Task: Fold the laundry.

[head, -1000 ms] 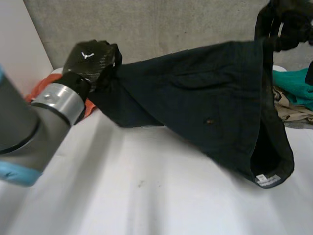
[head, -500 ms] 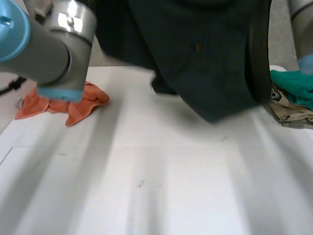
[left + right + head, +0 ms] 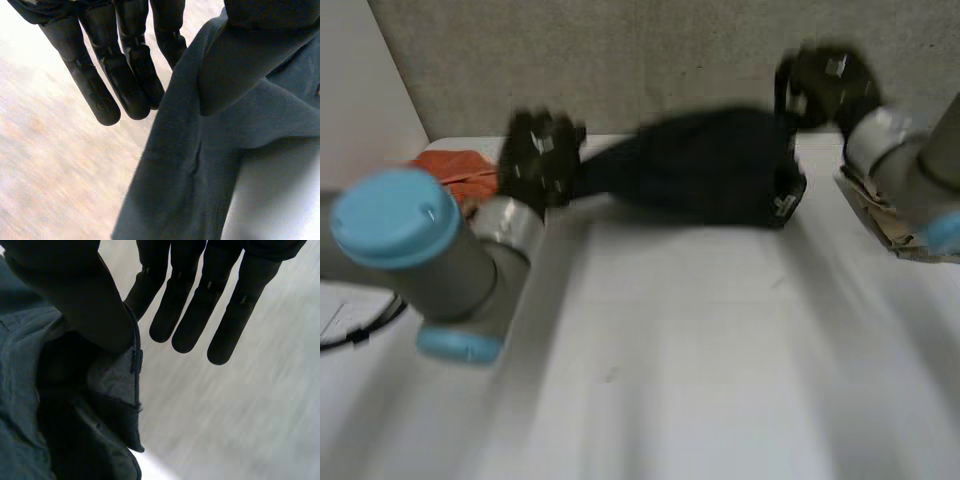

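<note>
While the dark garment (image 3: 700,165) is stretched between both hands, low at the far side of the table (image 3: 670,360), one end is pinched under the thumb of the left hand (image 3: 542,160), whose fingers (image 3: 125,85) are straight; the other end, a hemmed edge, is pinned likewise by the right hand (image 3: 825,85); contact with the table cannot be told; the fabric is judged soft, limp and fairly heavy, prone to sag; firmer holds at its corners are advised; an orange cloth (image 3: 455,170) lies beside the left hand.
</note>
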